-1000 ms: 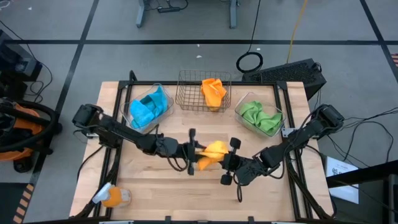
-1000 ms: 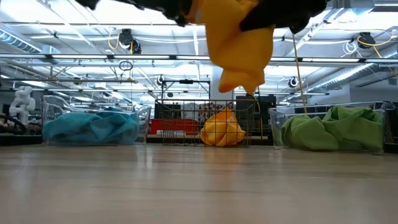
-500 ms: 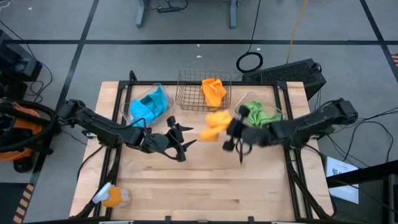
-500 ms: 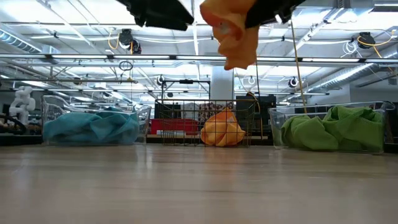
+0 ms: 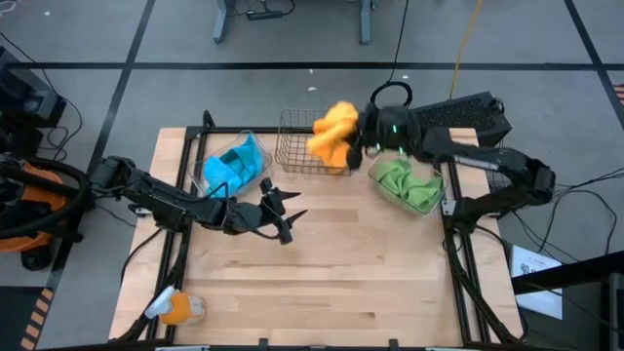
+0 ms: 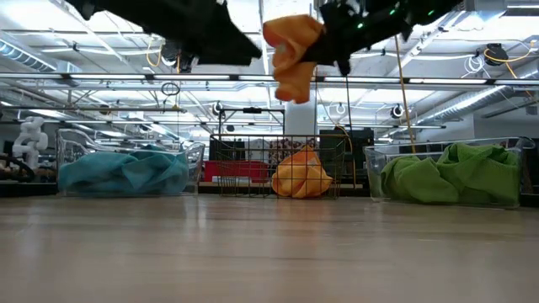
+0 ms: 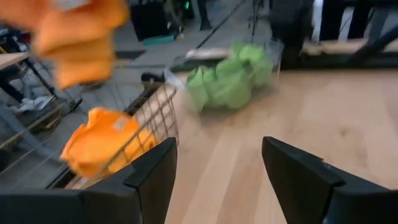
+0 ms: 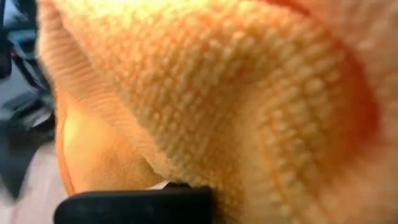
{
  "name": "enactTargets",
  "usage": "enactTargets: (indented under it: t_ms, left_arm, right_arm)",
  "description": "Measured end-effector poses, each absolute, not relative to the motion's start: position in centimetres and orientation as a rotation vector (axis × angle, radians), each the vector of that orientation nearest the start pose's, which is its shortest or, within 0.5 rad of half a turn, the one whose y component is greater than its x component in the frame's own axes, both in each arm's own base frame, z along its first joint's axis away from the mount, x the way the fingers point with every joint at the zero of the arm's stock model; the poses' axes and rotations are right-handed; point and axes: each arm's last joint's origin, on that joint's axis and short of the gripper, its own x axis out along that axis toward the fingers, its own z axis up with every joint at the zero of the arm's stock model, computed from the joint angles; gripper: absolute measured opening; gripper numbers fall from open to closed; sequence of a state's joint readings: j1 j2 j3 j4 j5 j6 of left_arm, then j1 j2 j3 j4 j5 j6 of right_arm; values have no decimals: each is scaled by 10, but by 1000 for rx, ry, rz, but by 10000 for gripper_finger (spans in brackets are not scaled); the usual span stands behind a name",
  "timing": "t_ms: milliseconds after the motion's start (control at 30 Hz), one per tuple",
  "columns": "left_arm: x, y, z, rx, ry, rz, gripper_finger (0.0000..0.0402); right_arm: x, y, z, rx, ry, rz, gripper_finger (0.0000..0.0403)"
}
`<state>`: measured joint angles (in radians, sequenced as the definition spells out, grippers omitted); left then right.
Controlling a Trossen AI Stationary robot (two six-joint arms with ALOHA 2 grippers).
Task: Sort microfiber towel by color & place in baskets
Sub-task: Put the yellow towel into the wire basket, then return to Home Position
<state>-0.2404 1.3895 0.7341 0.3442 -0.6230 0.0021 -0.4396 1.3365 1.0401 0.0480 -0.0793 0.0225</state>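
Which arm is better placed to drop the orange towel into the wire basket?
The right arm. Its end effector is shut on the orange microfiber towel, held above the copper wire-mesh basket. The left end effector is open, holding nothing, over the wooden table.

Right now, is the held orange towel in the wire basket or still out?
Out. The right gripper holds the orange towel in the air over the wire basket; in the low view it hangs well above the rim.

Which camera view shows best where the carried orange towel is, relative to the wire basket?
The high view: the orange towel, held by the right gripper, hangs above the wire basket. The low view gives only height; the left wrist view blurs it; the right wrist view shows only fabric.
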Motion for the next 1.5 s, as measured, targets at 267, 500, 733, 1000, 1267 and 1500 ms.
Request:
enactTargets:
  t_ms: [267, 500, 733, 1000, 1267, 1500]
  left_arm:
    - [290, -55, 243, 114, 195, 253, 242]
    - [290, -55, 243, 141, 197, 247, 242]
    - [290, -56, 244, 159, 189, 245, 242]
    - [290, -56, 247, 148, 162, 239, 242]
    - [290, -58, 247, 137, 158, 201, 242]
    - [290, -61, 247, 139, 161, 190, 242]
  right_arm:
    - [319, -219, 297, 296, 285, -312, 5]
    - [350, -244, 249, 429, 459, -298, 8]
    - [354, -250, 217, 513, 560, -367, 11]
    - [359, -239, 208, 516, 637, -427, 81]
    - [357, -229, 203, 568, 719, -422, 178]
    - [346, -222, 226, 547, 730, -417, 222]
